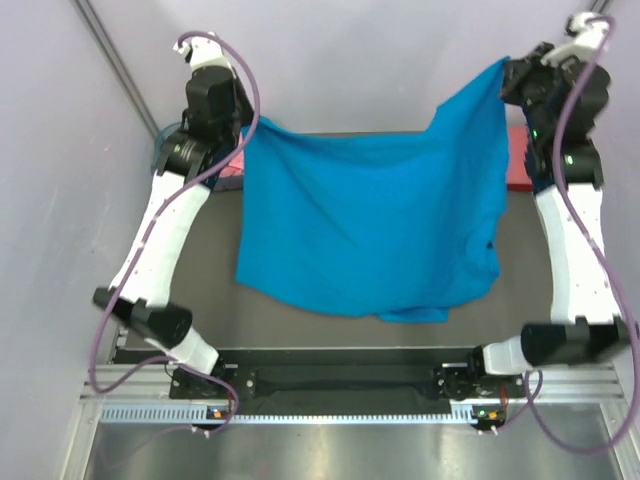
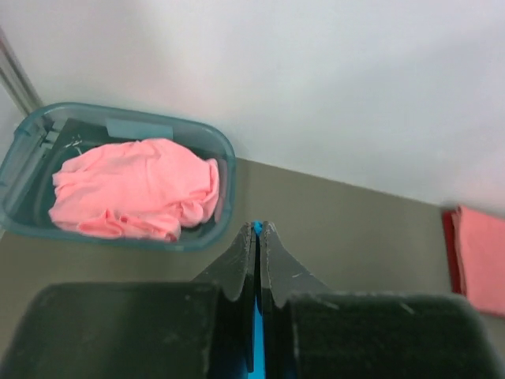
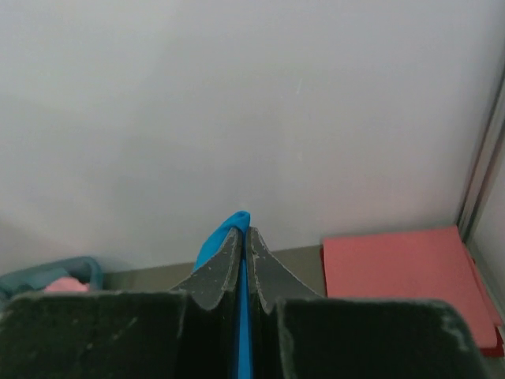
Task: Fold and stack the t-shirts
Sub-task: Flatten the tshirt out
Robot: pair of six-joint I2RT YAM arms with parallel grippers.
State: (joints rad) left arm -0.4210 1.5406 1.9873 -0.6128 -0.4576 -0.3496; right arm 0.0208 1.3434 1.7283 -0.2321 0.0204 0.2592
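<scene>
The bright blue cloth t-shirt point(image 1: 370, 230) is spread wide across the middle of the top view, held up by two upper corners. Its long axis runs side to side, from about 10 o'clock at the left corner to about 2 o'clock at the right corner, which sits higher in the picture. The upper edge sags between the two held points. The body hangs toward 6 o'clock and ends in an uneven, curved lower edge over the dark table surface point(image 1: 320, 335); whether that edge touches the table I cannot tell. The cloth looks plain and soft, with shallow creases and one small dark mark near its right side.

The left gripper point(image 1: 243, 130) pinches the left corner. In its wrist view the fingers point(image 2: 245, 253) are pressed together on a thin strip of blue. The right gripper point(image 1: 508, 78) clamps the right corner the same way, a tongue of blue cloth poking out past its fingertips point(image 3: 256, 245).

At 9 o'clock from the left gripper a translucent blue-grey plastic basket point(image 2: 118, 110) holds a crumpled pink t-shirt point(image 2: 134, 185). At 3 o'clock from the blue shirt a flat, folded coral-red t-shirt point(image 3: 394, 268) lies on the table near the back wall.
</scene>
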